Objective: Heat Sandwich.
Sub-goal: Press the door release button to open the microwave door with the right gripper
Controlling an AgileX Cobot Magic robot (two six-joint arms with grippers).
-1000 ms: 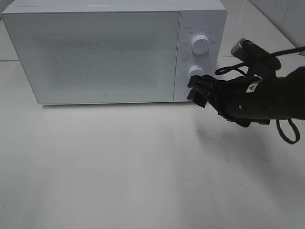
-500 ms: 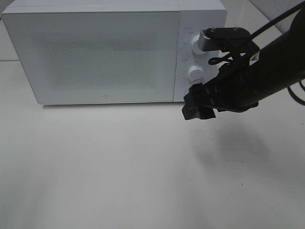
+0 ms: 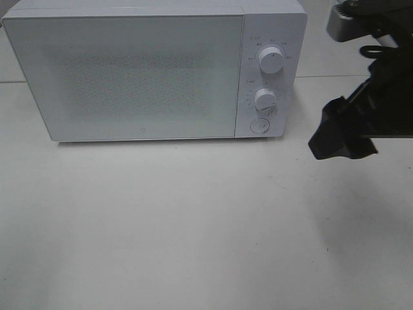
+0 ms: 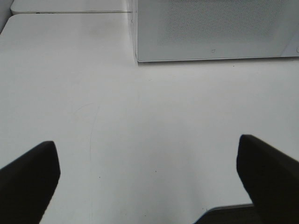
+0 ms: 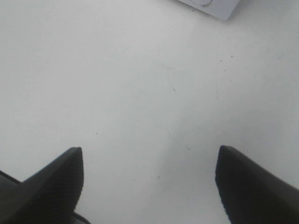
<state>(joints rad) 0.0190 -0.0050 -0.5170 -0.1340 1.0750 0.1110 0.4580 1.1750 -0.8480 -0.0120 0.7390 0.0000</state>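
Observation:
The sandwich is out of view in every frame. The white microwave point(image 3: 155, 71) stands at the back of the table with its door closed; two round knobs point(image 3: 271, 61) and a round button sit on its right panel. My right gripper point(image 3: 342, 139) hangs above the table to the right of the microwave, apart from it, open with nothing between its fingers point(image 5: 51, 184). In the left wrist view my left gripper point(image 4: 149, 177) is open and empty over bare table, with the microwave's front lower corner point(image 4: 138, 58) ahead. The left arm does not show in the exterior view.
The white table point(image 3: 181, 226) stretches in front of the microwave. A tile seam point(image 3: 335, 76) runs along the back right. The right arm's camera and cables point(image 3: 361, 26) reach in at the upper right edge.
My right gripper has pulled away from the microwave's lower knob and button, swinging to the right and up. The microwave door stays closed.

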